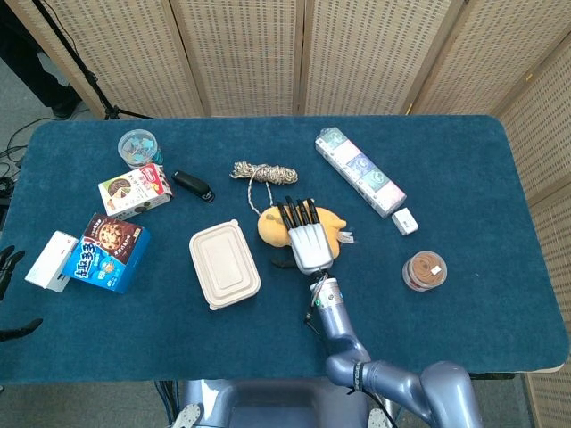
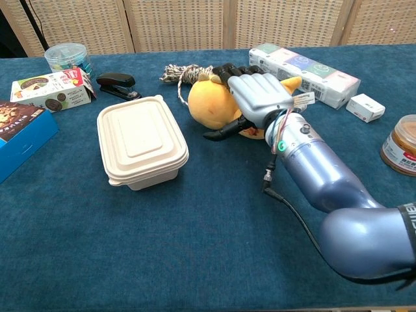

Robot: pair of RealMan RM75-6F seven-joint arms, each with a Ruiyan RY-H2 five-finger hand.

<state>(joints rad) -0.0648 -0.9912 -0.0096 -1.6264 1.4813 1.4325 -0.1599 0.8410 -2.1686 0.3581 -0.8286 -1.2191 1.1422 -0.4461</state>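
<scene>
Broadly, everything sits on the blue table (image 1: 464,169), and the right hand (image 1: 310,242) lies palm-down near its middle, reached in from the near edge; its dark fingers (image 2: 229,69) drape over the top of the yellow plush toy (image 2: 211,104) and the thumb curls under the toy's near side, so the hand is clasped on the toy, which rests on the cloth beneath it; just to the left of the hand stands the beige lidded container (image 1: 224,265), close to the toy but apart from it; beyond the hand and to its right lies the long patterned box (image 1: 359,171), with a small white box (image 1: 404,220) at its near end; far to the left sit the blue cookie box (image 1: 109,252), a white carton (image 1: 51,260) beside that, and the smaller cookie box (image 1: 136,190) further back; to the right of the hand, well apart, stands the brown-filled jar (image 1: 424,270); just beyond the fingertips lies the coil of rope (image 1: 264,172), near the toy; left of that are the black stapler (image 1: 194,185) and the clear tub (image 1: 139,147); the left hand (image 1: 7,266) shows only as dark fingertips at the far left frame edge, and whether it is spread or closed I cannot tell.
</scene>
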